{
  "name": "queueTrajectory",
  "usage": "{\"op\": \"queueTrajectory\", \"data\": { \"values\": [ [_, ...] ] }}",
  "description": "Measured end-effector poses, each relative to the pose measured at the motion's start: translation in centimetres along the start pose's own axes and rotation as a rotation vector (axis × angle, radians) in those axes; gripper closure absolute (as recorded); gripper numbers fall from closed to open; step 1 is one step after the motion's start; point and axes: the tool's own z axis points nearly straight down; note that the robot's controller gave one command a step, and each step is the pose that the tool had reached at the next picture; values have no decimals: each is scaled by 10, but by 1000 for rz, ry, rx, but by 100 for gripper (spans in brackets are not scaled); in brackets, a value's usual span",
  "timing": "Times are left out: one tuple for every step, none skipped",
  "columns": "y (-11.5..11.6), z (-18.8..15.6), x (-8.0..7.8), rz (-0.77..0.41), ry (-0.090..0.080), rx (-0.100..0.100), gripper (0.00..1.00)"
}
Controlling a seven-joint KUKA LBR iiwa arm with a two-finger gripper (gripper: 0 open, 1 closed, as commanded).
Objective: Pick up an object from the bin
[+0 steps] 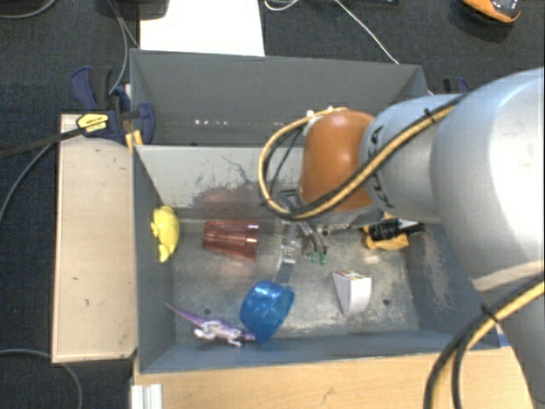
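**Gripper hanging low over the middle of the bin, nothing seen in its grasp**

The gripper (300, 258) is hanging just above the floor of the grey bin (272, 100), near the bin's centre. It is sitting under the arm's orange cover (334, 160), and whether it is open or closed cannot be told from this angle. No thing is showing in its grasp.

The thing lying closest is a blue cup (266, 309), tipped on its side at about 7 o'clock from the gripper, just beside it and close to the bin's near wall. At 9 o'clock a translucent red cup (232, 239) is lying on its side, near the gripper but apart from it. At about 4 o'clock a small white folded piece (352, 292) is standing on the floor. At 2 o'clock a small yellow-and-black thing (387, 233) is lying partly under the arm (485, 186); its kind cannot be made out.

Farther out, a purple toy lizard (213, 329) is lying at 8 o'clock by the near wall, just beside the blue cup. A yellow toy (165, 233) is resting against the left wall at 9 o'clock, well apart from the gripper.

A yellow-and-black cable (268, 164) is looping round the orange cover.
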Motion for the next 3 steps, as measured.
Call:
{"op": "queueTrajectory", "data": {
  "values": [
    [28, -12, 1, 227, -4, -9, 0],
    [47, -19, -2, 158, -3, -4, 0],
    [65, -8, 6, 379, -4, -9, 0]
  ]
}}
